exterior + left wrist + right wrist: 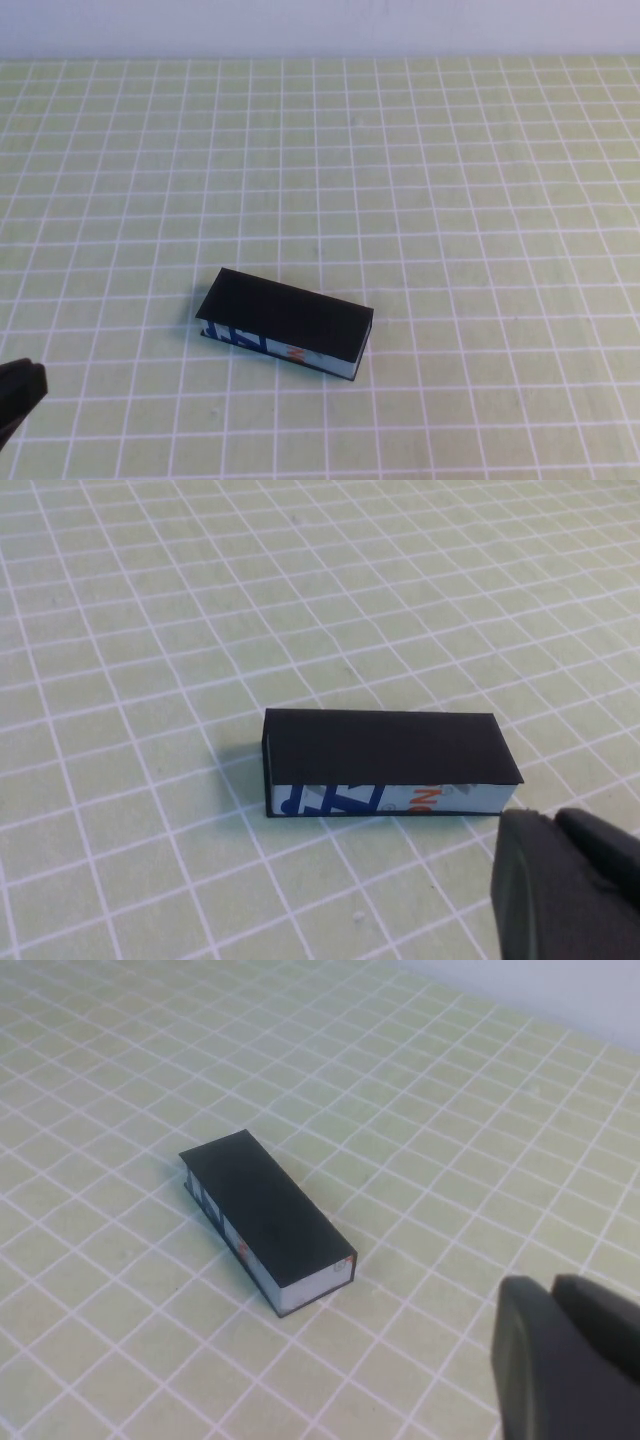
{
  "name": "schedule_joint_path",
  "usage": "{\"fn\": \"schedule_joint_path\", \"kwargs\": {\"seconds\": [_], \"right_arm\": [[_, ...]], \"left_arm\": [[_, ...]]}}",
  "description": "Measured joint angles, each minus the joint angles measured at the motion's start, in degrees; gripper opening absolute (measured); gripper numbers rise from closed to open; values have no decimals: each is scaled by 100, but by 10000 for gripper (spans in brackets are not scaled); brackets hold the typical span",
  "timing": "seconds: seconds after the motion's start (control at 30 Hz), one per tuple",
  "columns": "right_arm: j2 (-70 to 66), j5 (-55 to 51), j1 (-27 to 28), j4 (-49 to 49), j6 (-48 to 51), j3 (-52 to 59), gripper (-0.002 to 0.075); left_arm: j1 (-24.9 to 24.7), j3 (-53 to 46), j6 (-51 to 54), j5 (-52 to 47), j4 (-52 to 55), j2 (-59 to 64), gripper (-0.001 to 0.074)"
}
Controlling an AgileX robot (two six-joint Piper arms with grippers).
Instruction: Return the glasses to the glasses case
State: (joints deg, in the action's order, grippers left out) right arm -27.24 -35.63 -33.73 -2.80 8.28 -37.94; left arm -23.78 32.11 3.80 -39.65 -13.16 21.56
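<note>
The glasses case (285, 318) lies shut on the green checked cloth, black lid on top, its white side with blue and orange print facing the robot. It also shows in the left wrist view (385, 748) and the right wrist view (265, 1210). The glasses are out of view. My left gripper (22, 385) sits at the near left edge, apart from the case; its fingers (530, 880) are together and hold nothing. My right gripper (552, 1295) is outside the high view, back from the case's end, fingers together and empty.
The green cloth with white grid lines (450, 180) covers the whole table. A pale wall (320, 25) runs along the far edge.
</note>
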Motion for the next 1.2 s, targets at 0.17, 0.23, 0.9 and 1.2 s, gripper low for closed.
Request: {"fn": "schedule_joint_path", "kwargs": {"seconds": [0.17,0.23,0.9,1.2], "right_arm": [[1055,658,0,0,-25,1122,-13],[1400,767,0,0,-25,1456,-15],[2287,620,0,-132,-28,2130,-16],[2287,571,0,-154,-28,2130,-16]], "left_arm": [[0,-22,0,67,0,0,-3],[0,-22,0,67,0,0,-3],[0,-22,9,33,0,0,-3],[0,-287,23,113,128,-296,-3]]}}
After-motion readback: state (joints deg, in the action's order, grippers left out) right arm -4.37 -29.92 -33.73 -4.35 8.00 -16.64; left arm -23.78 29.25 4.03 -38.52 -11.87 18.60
